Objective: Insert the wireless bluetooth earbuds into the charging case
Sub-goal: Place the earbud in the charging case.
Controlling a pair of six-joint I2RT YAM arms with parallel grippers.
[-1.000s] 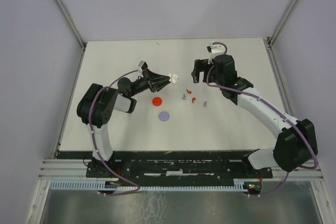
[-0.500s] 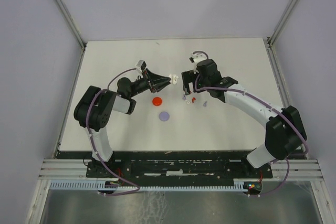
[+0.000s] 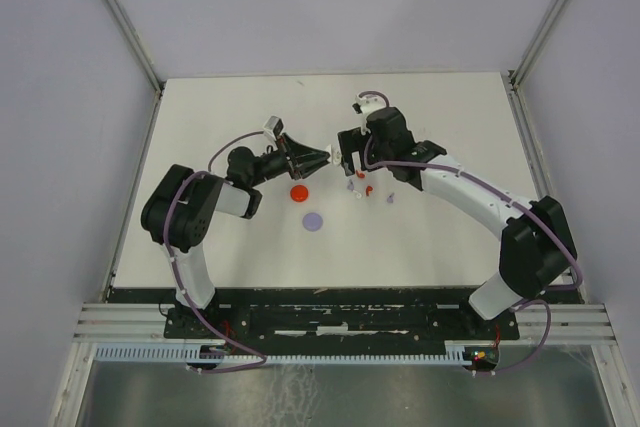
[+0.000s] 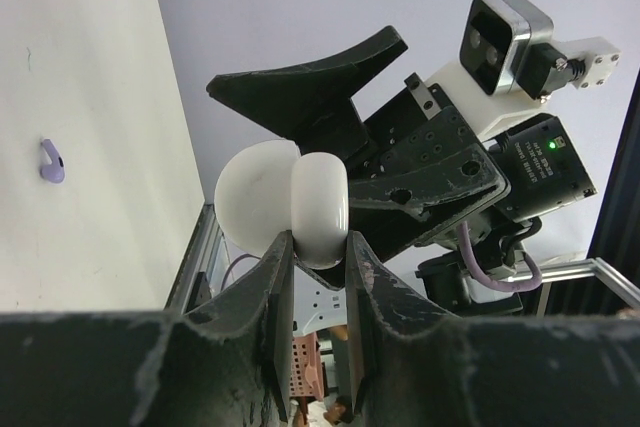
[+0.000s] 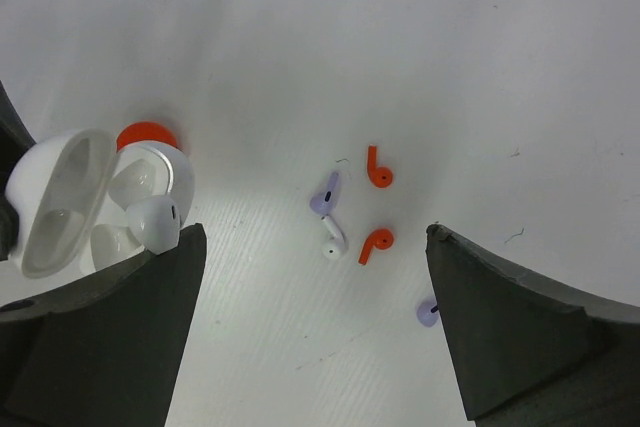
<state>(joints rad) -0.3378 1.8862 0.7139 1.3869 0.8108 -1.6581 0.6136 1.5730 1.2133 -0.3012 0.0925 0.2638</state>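
My left gripper [image 3: 324, 156] [image 4: 317, 245] is shut on the white charging case [image 3: 334, 152] [image 4: 296, 199] and holds it above the table. In the right wrist view the case [image 5: 70, 197] is hinged open, and a white earbud [image 5: 156, 222] sits at its mouth. My right gripper [image 3: 349, 159] [image 5: 315, 237] hangs open right beside the case, nothing between its fingers. Below it, loose earbuds lie on the table: two red [image 5: 377, 169] [image 5: 375, 242], one white [image 5: 333, 237] and two pale purple [image 5: 326, 194] [image 5: 428, 313].
A red disc [image 3: 299, 192] and a pale purple disc [image 3: 314, 220] lie on the white table [image 3: 450, 237] just near of the held case. The enclosure's frame posts [image 3: 130, 37] and walls bound the table at the back and sides.
The right arm has swung left and toward the held case, its open gripper now close beside it over the earbuds. The left gripper has kept its grip with a slight shift.
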